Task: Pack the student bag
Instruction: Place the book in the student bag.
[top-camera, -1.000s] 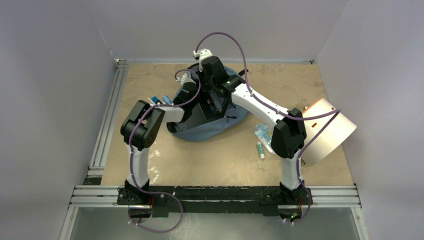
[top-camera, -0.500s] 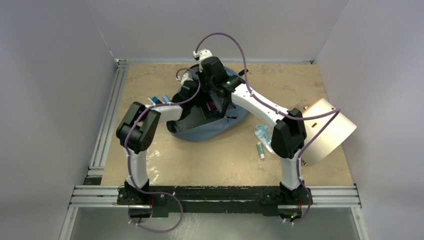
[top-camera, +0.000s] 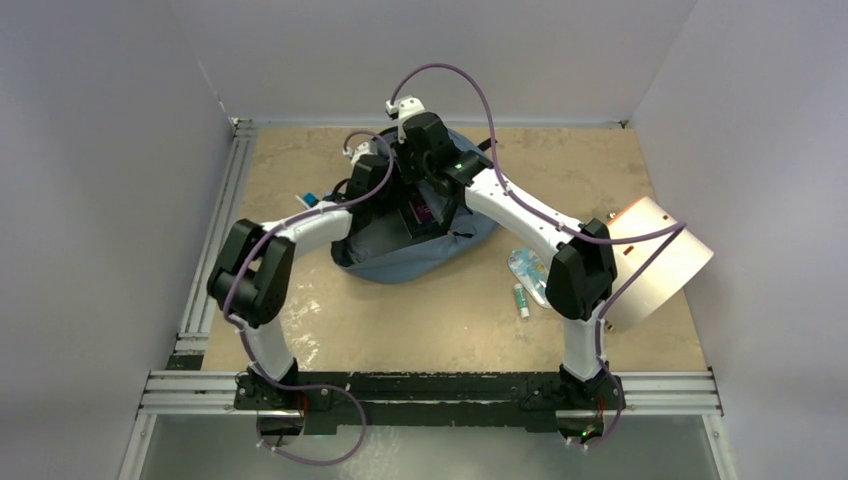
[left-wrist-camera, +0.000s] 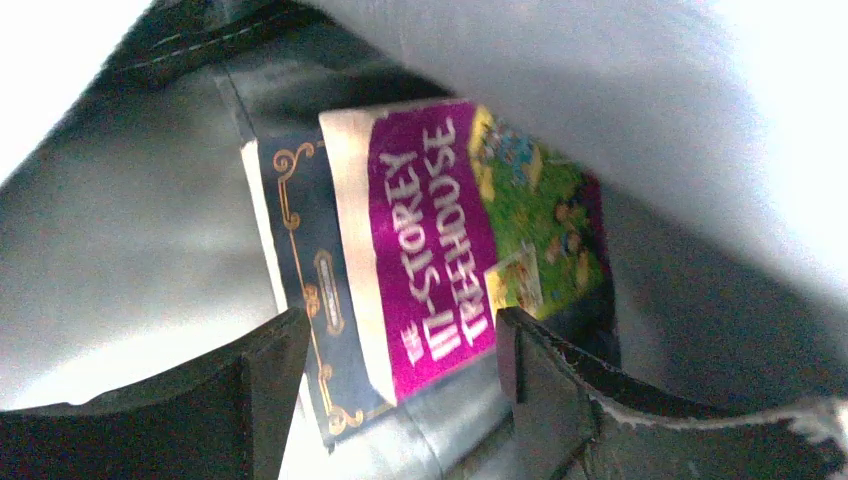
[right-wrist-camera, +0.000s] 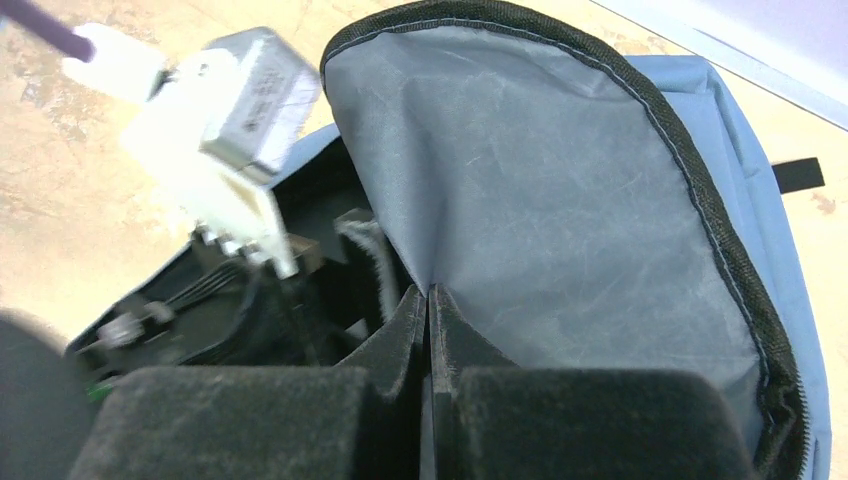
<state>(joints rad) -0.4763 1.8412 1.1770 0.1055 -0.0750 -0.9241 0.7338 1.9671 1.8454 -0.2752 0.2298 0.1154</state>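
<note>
– Student bag (top-camera: 420, 262) first: where do we place it?
– We see it at the far middle of the table (top-camera: 560, 170), slate-blue and slumped, with its mouth open and both arms reaching into or over it.
– And the next biggest thing?
– A white drum-shaped object (top-camera: 655, 262) lies tilted at the table's right edge, well apart from the bag.
– What do we make of the right gripper (right-wrist-camera: 428, 310)?
– Its two black fingers are pressed together on the grey-lined flap of the student bag, holding that flap up; the black zipper edging curves above them.
– The left gripper (left-wrist-camera: 400, 325)?
– It is inside the bag with its fingers spread wide and nothing between them, hanging just over two books.
– Which books?
– We read "Storey Treehouse" on a purple book (left-wrist-camera: 440, 230), and under it lies a navy book (left-wrist-camera: 305, 260) with gold ornament. Both sit in the bag's main compartment.
– Smaller things?
– Near the right arm's elbow lie a flat blue-patterned pack (top-camera: 524, 266) and, just beside it, a small green-and-white tube (top-camera: 521, 300). Left of the bag we spot some small blue items (top-camera: 312, 199), too small to name.
</note>
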